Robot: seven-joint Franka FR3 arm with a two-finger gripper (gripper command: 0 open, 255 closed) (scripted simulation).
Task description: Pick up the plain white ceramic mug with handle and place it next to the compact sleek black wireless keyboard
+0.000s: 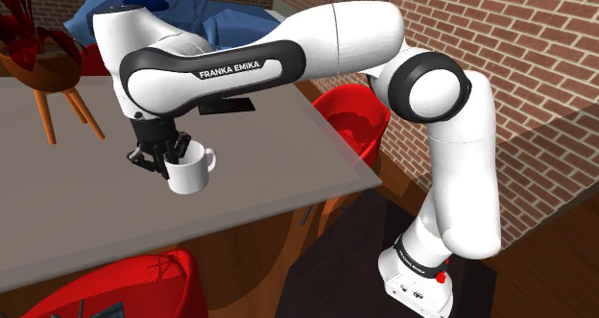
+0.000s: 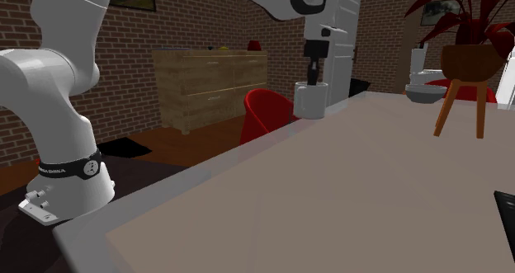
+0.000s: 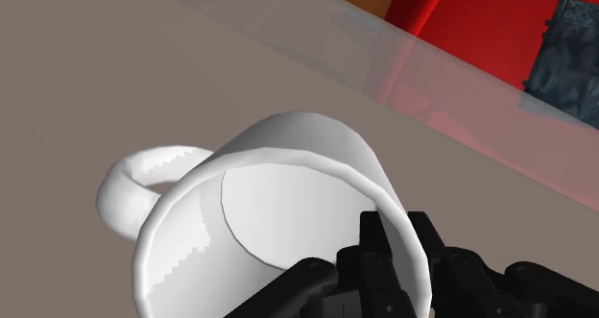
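The white Franka arm (image 1: 336, 47) rises from its stand, folds at the elbow and stretches across the grey tabletop (image 1: 86, 201), its wrist turned downward. Its black two-finger tool (image 1: 165, 159) is clenched on the rim of the plain white handled mug (image 1: 190, 172), one finger inside the wall and one outside. The mug hangs over the tabletop near its edge, with the handle pointing away from the tool.
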